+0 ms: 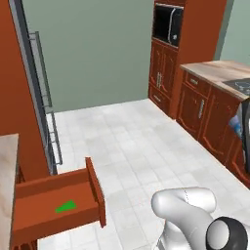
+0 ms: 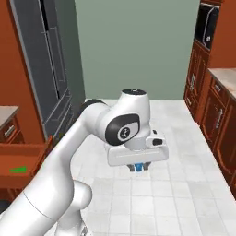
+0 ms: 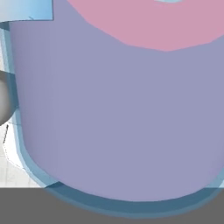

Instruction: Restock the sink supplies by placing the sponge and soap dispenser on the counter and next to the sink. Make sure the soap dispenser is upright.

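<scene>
Your gripper (image 2: 138, 167) was closed on the soap dispenser (image 3: 122, 113), whose lavender body sat right against the hand camera, a bit of its blue showing between the fingers, held above the tiled floor (image 2: 175, 193). The sponge (image 1: 66, 206) lay well away from the fingers, inside the open drawer (image 1: 58, 215).

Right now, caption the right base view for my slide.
Gripper carries the soap dispenser above the floor; sponge waits in the open drawer.

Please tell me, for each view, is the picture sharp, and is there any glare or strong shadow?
Left base view: soft, slightly blurred edges, flat even light; the green sponge in the open drawer casts no clear shadow. Right base view: equally soft, no glare on the gripper. Hand view: the soap dispenser sits too close, a smooth lavender surface without detail.
</scene>
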Tool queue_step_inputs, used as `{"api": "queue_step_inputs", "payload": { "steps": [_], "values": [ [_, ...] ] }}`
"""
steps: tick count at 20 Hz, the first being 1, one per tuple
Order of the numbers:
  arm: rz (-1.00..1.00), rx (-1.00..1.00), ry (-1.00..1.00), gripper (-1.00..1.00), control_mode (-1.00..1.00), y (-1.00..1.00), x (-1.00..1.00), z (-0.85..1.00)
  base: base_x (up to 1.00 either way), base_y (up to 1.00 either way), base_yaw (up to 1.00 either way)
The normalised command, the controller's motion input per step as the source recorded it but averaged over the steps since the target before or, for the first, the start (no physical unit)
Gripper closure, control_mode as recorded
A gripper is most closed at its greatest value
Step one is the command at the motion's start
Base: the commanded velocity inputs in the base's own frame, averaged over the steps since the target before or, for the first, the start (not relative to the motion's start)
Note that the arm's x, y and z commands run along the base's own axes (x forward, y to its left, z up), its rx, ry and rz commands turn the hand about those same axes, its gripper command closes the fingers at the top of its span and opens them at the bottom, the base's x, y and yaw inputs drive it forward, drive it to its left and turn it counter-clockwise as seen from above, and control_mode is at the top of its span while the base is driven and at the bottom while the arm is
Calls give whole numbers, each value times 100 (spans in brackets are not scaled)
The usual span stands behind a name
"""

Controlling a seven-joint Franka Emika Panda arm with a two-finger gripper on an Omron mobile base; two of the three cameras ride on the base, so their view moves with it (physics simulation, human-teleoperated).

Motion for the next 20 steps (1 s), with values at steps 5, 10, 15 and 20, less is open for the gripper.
{"api": "queue_step_inputs", "payload": {
  "steps": [5, 10, 15, 20],
  "values": [
    [0, 0, 0, 100, 100, 0, 0, 0, -7, -45, -73],
    [0, 0, 0, 100, 100, 0, 0, 0, 1, -72, -72],
    [0, 0, 0, 100, 100, 0, 0, 0, 17, -84, -61],
    [0, 0, 0, 100, 100, 0, 0, 0, 12, -69, -58]
  ]
}}
